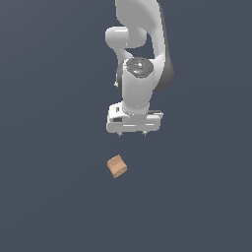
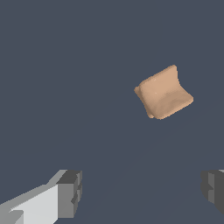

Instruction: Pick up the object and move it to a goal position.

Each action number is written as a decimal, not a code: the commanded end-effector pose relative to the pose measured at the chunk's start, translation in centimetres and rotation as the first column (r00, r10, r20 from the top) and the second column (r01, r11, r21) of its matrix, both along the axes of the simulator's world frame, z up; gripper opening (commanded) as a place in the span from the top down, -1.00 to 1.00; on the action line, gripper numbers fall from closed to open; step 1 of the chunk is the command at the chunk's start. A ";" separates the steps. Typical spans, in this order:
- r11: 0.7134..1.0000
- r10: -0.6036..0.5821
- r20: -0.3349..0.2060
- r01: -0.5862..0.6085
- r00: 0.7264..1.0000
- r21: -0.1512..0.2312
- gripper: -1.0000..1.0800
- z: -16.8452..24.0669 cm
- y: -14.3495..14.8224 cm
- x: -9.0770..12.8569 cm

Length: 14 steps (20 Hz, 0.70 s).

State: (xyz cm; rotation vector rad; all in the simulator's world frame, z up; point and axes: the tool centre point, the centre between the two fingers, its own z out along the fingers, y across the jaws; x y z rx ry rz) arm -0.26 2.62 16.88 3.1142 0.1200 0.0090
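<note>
Your hand (image 1: 133, 134) is wide and holds nothing. The cube sits turned on the desk (image 1: 44, 197), so you must probably rotate the fingers (image 2: 70, 192) to fit its flat faces.

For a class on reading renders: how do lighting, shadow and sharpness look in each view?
Exterior view: flat, even light, no cast shadow under the cube, soft highlights on the gripper. Wrist view: cube looks rounded and warped, fingers blocky, no glare.
</note>
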 end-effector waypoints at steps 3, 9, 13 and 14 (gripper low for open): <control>1.000 0.006 -0.001 -0.006 1.000 -0.001 -0.92 0.0 0.6 -0.1; 0.999 0.032 -0.002 -0.032 0.999 -0.001 -0.92 -0.3 0.2 0.4; 0.997 0.072 -0.004 -0.072 0.997 0.000 -0.92 -0.8 -0.3 1.2; 0.996 0.085 -0.004 -0.085 0.996 0.000 -0.92 -1.0 -0.5 1.5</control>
